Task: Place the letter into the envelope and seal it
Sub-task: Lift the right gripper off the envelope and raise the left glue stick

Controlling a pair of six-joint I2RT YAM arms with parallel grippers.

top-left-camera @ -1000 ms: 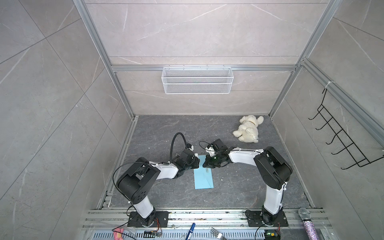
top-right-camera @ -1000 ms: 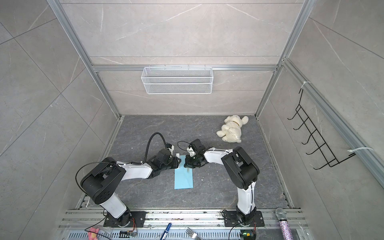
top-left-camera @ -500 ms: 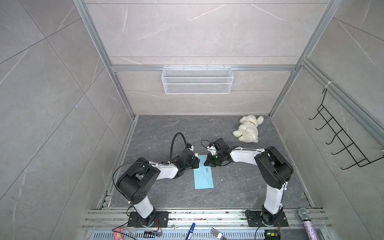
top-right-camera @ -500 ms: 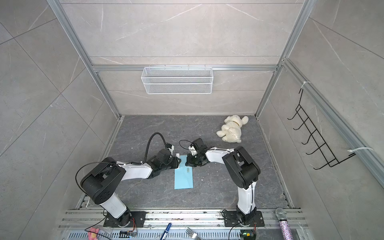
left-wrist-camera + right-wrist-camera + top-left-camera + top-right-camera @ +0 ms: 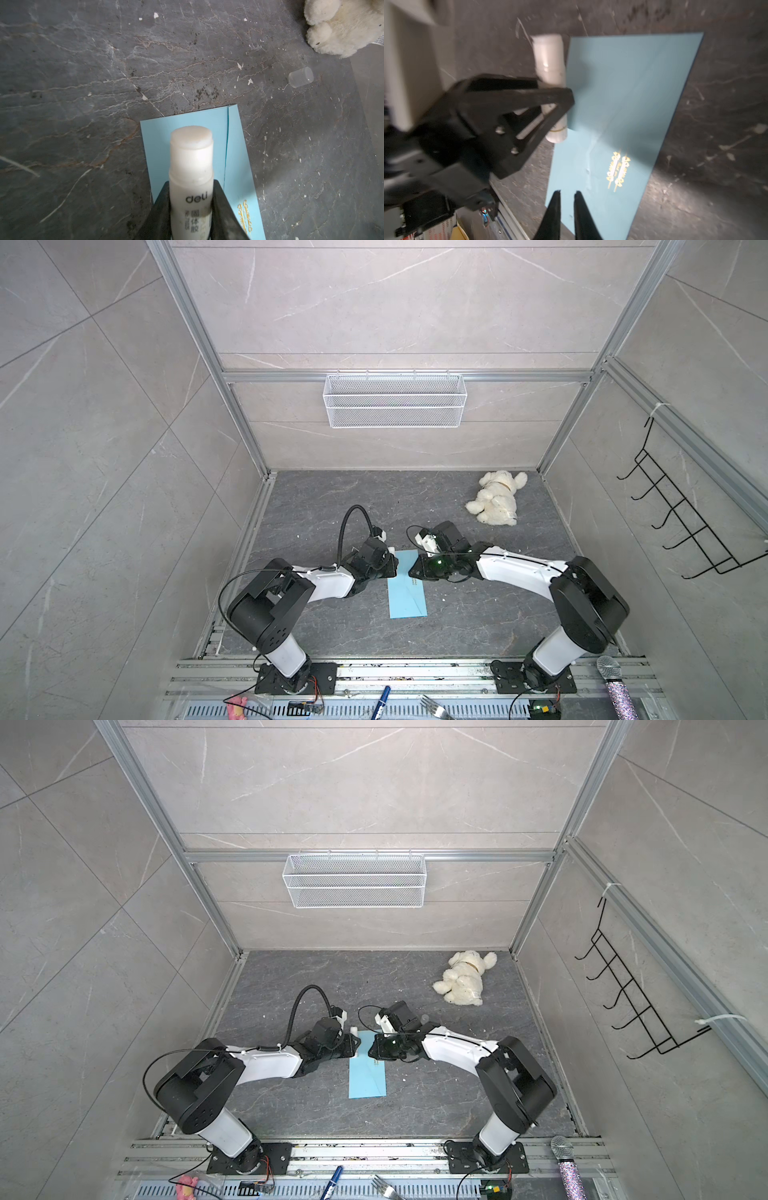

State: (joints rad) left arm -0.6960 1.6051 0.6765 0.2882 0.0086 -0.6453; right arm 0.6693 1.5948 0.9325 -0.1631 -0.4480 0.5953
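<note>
In both top views, finding the envelope [image 5: 409, 597] lying flat at mid-frame on the dark floor [image 5: 332, 497], long side running up the frame, upper end between the two arms. Meeting low over that end: left gripper [image 5: 392, 568] from the left, right gripper [image 5: 412, 572] from the right. Spotting a plush [image 5: 496, 499] well apart at upper right. Not finding the letter anywhere; possibly inside already, cannot tell.

In the left wrist view, clamping a white glue stick [image 5: 191, 158] firmly between the jaws at lower centre, uncapped, glue end pointing out over the envelope's corner. Seeing the clear cap [image 5: 300, 77] lying loose at right, near the plush.

In the right wrist view, standing only slightly parted at the bottom edge, gripping nothing, hovering just over the envelope's near end, beside the gold print [image 5: 618, 168]. Noticing a pale streak along the seam, perhaps glue; not telling whether the flap is stuck down.

Judging the handling: thin, light, floppy paper, likely sliding on the smooth stone and creasing under a hard pinch. Favouring a flat press along the flap with nearly closed tips; if lifting, taking a short end or corner, pinning the other end meanwhile.
</note>
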